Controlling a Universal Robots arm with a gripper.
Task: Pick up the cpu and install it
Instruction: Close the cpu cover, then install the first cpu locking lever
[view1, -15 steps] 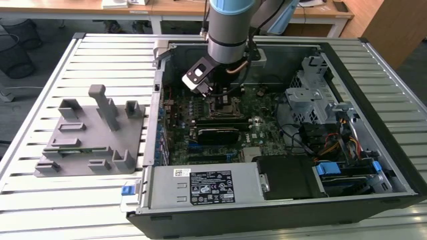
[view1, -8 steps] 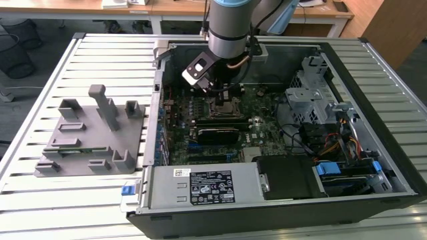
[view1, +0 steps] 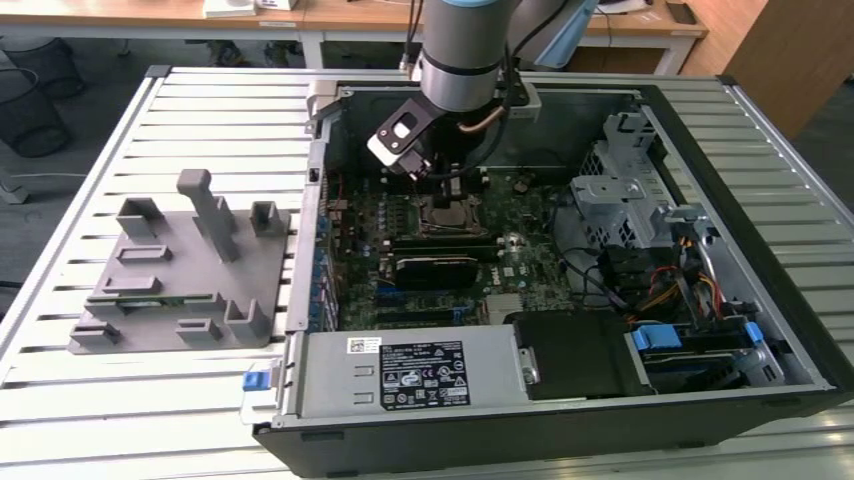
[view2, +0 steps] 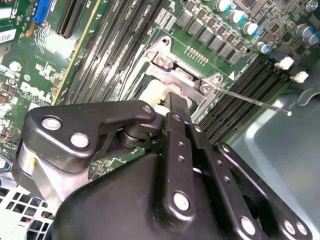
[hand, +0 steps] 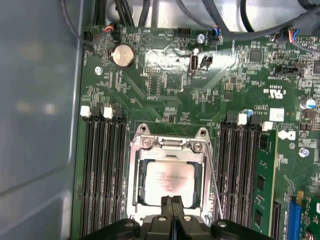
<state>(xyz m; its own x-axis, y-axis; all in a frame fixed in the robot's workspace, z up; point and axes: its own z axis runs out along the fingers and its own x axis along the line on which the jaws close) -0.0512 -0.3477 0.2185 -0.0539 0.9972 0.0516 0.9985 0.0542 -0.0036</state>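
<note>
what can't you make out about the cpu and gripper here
- First wrist view: the shut black gripper covers one edge of the square silver-topped cpu in its metal socket frame; contact cannot be told.
- Second wrist view: the gripper's body hides most of the socket frame and what lies in it.
- Exterior view: the cpu is too small to judge how it sits.

wooden desks (view1: 360, 15), slatted white table (view1: 214, 110), perhaps wire bins (view1: 30, 115)
</note>
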